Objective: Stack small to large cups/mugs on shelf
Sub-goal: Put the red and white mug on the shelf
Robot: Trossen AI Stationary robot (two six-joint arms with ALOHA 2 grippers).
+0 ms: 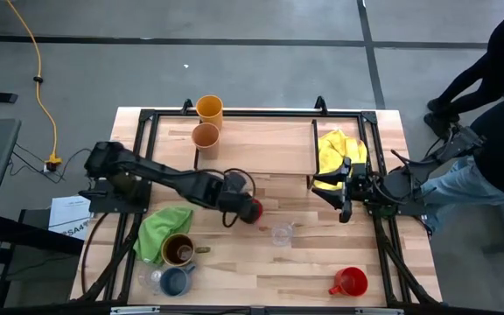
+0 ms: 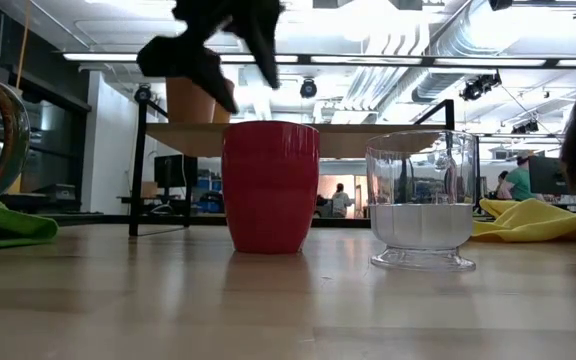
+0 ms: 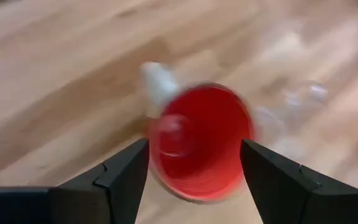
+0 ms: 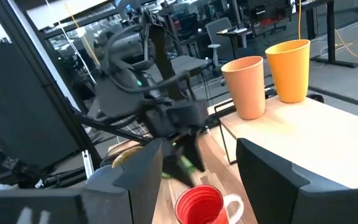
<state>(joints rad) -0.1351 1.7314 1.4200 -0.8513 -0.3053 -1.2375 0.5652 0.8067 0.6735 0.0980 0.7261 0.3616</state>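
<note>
Both arms are black and chunky, built of jointed segments with thin black cables looped alongside. The left gripper [image 3: 194, 171] ends in two flat, matte dark fingers [image 3: 120, 180] with angular, stepped edges. The right gripper [image 4: 197, 180] has the same broad dark wedge-shaped fingers [image 4: 272, 180].

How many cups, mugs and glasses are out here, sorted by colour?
Yellow-orange cup: 1
Tan cup: 1
Red mugs, one by the left gripper, one near the table's front edge: 2
Brown mug: 1
Blue-grey mug: 1
Clear glasses, one mid-table, one beside the blue-grey mug: 2
Total: 8
</note>
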